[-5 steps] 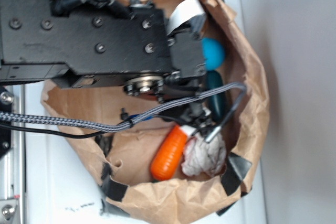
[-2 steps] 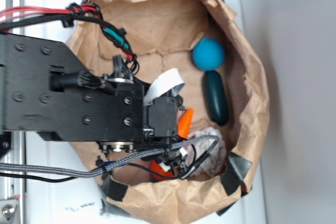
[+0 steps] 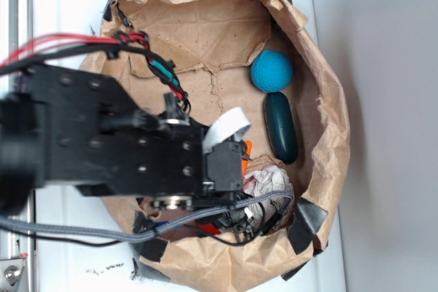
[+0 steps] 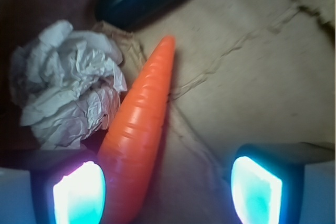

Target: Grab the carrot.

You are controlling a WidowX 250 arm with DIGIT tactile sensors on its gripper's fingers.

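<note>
Gripper (image 4: 168,184) spread wide open, its left finger (image 4: 79,190) touching the carrot (image 4: 142,129), which lies beside crumpled paper (image 4: 68,103) in the paper bag (image 3: 328,121).

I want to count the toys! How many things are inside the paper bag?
4 that show: a blue ball near the rim, a dark green oblong beside it, a carrot and a crumpled paper ball under the arm, which may hide more.
</note>
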